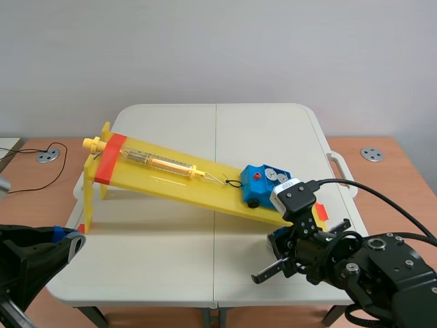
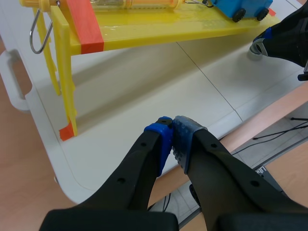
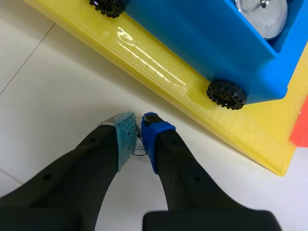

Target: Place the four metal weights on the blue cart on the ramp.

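The yellow ramp (image 1: 171,179) slopes down to the right across the white table. Near its low end stands the blue cart (image 1: 263,183) with silver disc weights (image 1: 273,174) on it. In the right wrist view one weight (image 3: 263,14) lies in the cart (image 3: 216,43), just ahead of my right gripper (image 3: 138,122). That gripper is shut with only a thin slit between its pads, low over the table beside the ramp's edge (image 3: 159,62). My right gripper (image 1: 276,240) sits just below the ramp's low end. My left gripper (image 1: 72,240) (image 2: 172,126) is shut on nothing at the table's near left edge.
A yellow spring scale (image 1: 164,162) lies along the ramp, tied to the cart by a string. The ramp's tall leg (image 2: 65,86) stands ahead of my left gripper. Wooden desks flank the table (image 1: 171,246), and a black cable (image 1: 34,181) lies on the left one.
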{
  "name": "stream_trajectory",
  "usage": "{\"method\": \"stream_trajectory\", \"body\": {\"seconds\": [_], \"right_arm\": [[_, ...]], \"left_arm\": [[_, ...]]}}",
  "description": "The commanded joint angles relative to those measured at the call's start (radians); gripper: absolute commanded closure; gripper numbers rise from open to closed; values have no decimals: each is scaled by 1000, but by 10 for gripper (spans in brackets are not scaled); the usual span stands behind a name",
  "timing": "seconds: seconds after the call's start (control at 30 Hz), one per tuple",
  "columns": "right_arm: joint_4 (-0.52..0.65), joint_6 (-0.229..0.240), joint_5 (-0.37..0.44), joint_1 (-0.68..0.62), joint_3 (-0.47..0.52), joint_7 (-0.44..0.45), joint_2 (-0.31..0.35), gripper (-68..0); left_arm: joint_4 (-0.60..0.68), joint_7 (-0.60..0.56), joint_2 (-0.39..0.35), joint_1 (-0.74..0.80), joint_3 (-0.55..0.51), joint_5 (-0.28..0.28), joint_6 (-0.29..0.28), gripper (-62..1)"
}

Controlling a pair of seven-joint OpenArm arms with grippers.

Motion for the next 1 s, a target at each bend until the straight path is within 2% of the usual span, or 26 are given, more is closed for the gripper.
{"method": "stream_trajectory", "body": {"seconds": [0.0, 0.23, 0.37, 0.53, 0.63, 0.73, 0.87, 0.97], "right_arm": [[29, -27, 25, 75, 9, 8, -16, -19], [29, -22, 26, 75, 9, -18, -10, -7], [58, 25, 60, 61, 9, -22, 17, -7], [210, 41, 159, -22, 18, -23, 84, -7], [322, 80, 213, -90, 40, -41, 125, -7], [426, 81, 268, -163, 71, -53, 158, -7], [551, 102, 360, -237, 146, -64, 178, -7], [628, 106, 462, -263, 213, -71, 177, -7]], "left_arm": [[72, -89, 19, -8, -16, -59, -32, -28], [72, -89, 19, -8, -16, -59, -32, -28], [72, -89, 19, -8, -16, -59, -32, -28], [72, -89, 19, -8, -16, -59, -32, -28], [72, -89, 19, -8, -16, -59, -32, -28], [72, -89, 19, -8, -16, -59, -32, -28], [72, -89, 19, -8, -16, -59, -32, -28], [72, -89, 19, -8, -16, -59, -32, -28]]}}
